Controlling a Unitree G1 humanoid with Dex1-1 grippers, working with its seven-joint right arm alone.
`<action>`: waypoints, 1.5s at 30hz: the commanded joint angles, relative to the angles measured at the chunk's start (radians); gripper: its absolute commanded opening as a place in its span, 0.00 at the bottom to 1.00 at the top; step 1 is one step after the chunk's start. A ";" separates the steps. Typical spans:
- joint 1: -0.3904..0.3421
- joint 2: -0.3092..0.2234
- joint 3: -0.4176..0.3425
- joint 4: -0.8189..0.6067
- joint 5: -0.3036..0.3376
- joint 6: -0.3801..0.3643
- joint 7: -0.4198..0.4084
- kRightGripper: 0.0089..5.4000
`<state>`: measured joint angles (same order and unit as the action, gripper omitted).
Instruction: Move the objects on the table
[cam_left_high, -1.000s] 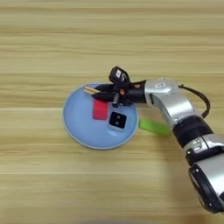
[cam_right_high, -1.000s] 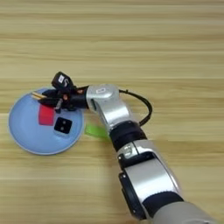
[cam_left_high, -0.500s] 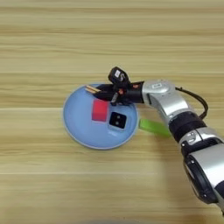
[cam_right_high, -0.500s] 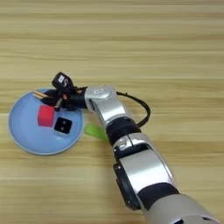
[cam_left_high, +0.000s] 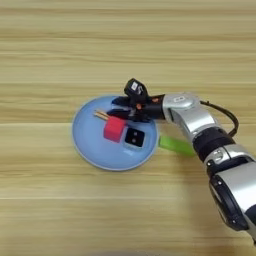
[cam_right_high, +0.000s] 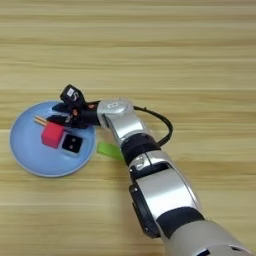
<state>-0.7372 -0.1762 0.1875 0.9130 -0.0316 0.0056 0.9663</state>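
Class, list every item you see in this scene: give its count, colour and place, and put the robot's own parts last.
Table: one, light-brown wood, fills the view.
Plate: one, light blue, round, left of centre.
Cube: one, red, on the plate.
Square block: one, black face, white edge, on the plate beside the cube.
Chopsticks: one pair, light wood, on the plate's far side, partly hidden.
Bar: one, green, off the plate's right rim.
Right gripper: black, over the plate.
Forearm: silver.

Right end effector (cam_left_high: 119, 109) fingers apart
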 joint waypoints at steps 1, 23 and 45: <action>-0.098 -0.009 -0.019 -0.032 0.004 -0.034 -0.026 0.47; -0.102 -0.054 -0.102 -0.196 0.071 -0.001 0.002 0.93; 0.011 -0.215 -0.186 -0.480 0.174 0.097 0.088 0.99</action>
<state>-0.6712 -0.3464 0.0311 0.5031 0.1090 0.1047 1.0677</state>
